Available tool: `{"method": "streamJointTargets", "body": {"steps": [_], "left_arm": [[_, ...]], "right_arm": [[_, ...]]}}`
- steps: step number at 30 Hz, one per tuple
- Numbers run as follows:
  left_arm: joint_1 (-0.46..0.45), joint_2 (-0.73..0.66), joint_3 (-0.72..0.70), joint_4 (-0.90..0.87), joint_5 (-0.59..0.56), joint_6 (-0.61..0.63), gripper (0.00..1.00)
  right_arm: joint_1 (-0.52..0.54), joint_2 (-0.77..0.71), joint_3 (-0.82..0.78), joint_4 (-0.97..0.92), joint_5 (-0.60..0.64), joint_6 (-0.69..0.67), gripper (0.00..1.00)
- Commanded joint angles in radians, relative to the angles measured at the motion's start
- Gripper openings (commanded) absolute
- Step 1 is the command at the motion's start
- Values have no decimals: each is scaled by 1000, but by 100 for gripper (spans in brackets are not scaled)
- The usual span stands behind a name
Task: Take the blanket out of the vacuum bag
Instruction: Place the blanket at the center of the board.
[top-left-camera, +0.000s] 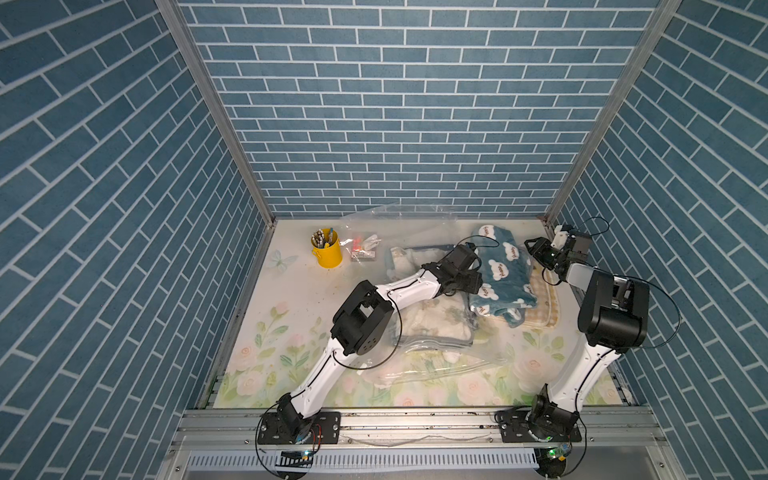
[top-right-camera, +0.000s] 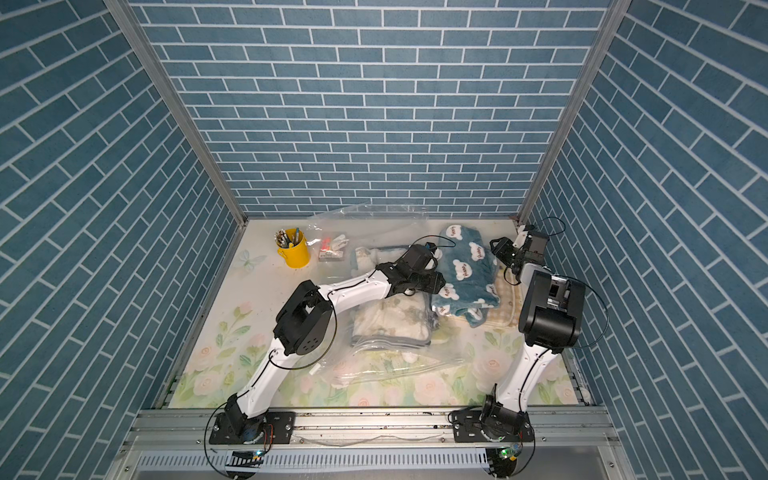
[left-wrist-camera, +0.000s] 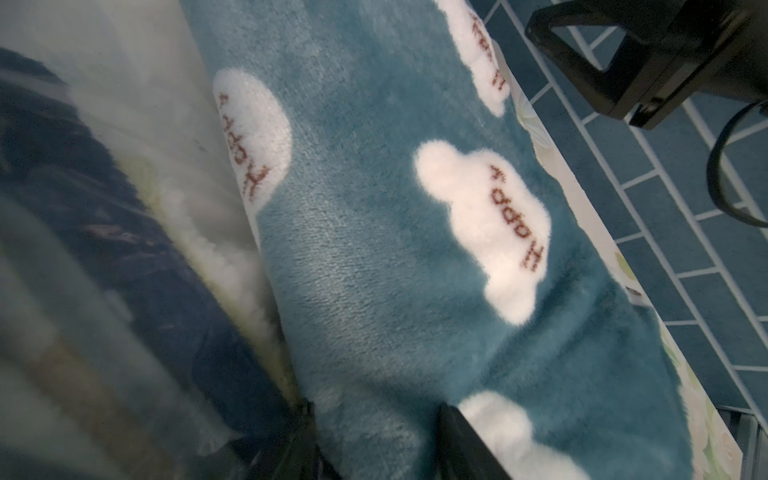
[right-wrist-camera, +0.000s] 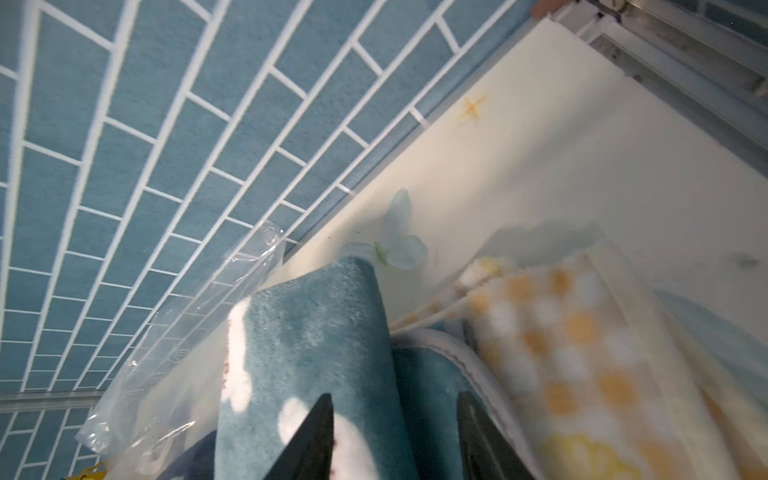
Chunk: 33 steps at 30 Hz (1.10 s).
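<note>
The teal blanket carries white clouds, each lettered with what looks like "Happy" in reddish-brown script.

Blurred in left wrist view: vacuum bag contents; packet too small to identify.

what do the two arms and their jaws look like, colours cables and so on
Both arms match: the left arm and right arm have smooth white links joined by bulky black joint housings, each bolted to a black base plate on a silver rail. Thin black cables loop loosely alongside them. The jaws are dark, tapering wedges in the wrist views.
</note>
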Motion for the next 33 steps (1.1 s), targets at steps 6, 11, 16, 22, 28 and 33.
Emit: {"method": "streamJointTargets", "body": {"steps": [6, 11, 16, 22, 28, 33], "left_arm": [[12, -26, -23, -11, 9, 12, 51], [14, -31, -30, -11, 12, 18, 52], [18, -28, -37, -1, 19, 13, 52], [23, -22, -30, 0, 28, 7, 52], [26, -24, -32, 1, 31, 8, 52], [27, -27, -35, -1, 35, 7, 51]], "right_arm": [[-23, 3, -82, -20, 26, -40, 49], [-26, 13, -71, -20, 29, -40, 53], [-30, 31, -55, -37, 23, -44, 54], [-21, 48, -81, 74, -99, -1, 37], [-17, 34, -92, 90, -112, -3, 24], [-18, 43, -75, 57, -76, -29, 32]]}}
